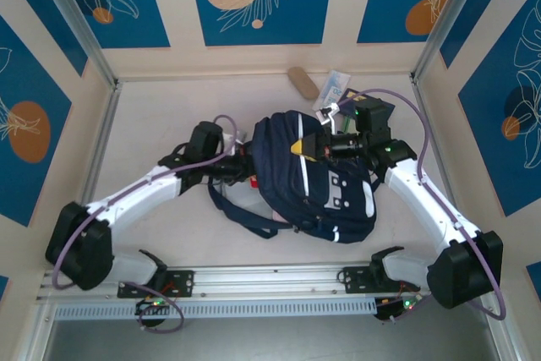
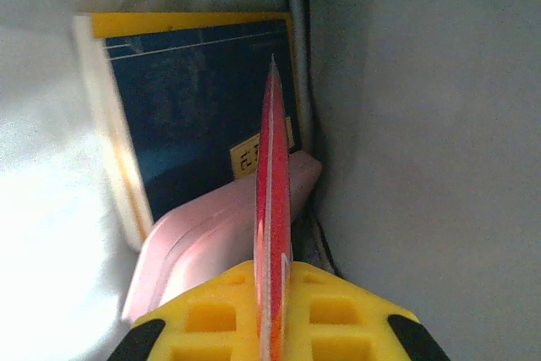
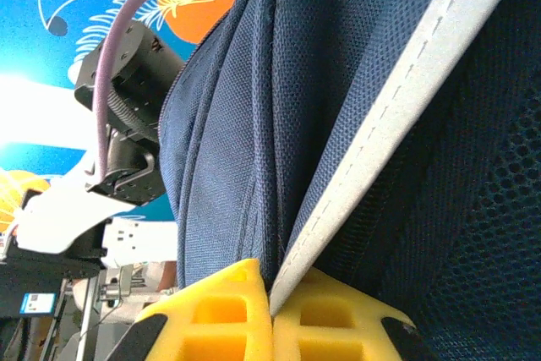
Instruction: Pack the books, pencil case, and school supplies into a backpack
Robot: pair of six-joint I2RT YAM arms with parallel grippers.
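The left end effector is closed on the small red book. It holds the book on its edge inside the backpack, above the pink pencil case and a navy book. The right end effector is closed on the backpack's fabric at a white stripe. The white-and-blue packet lies on the desk behind the backpack.

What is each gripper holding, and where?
Left gripper: thin red book, by its near edge. Right gripper: navy fabric backpack, at a white stripe.
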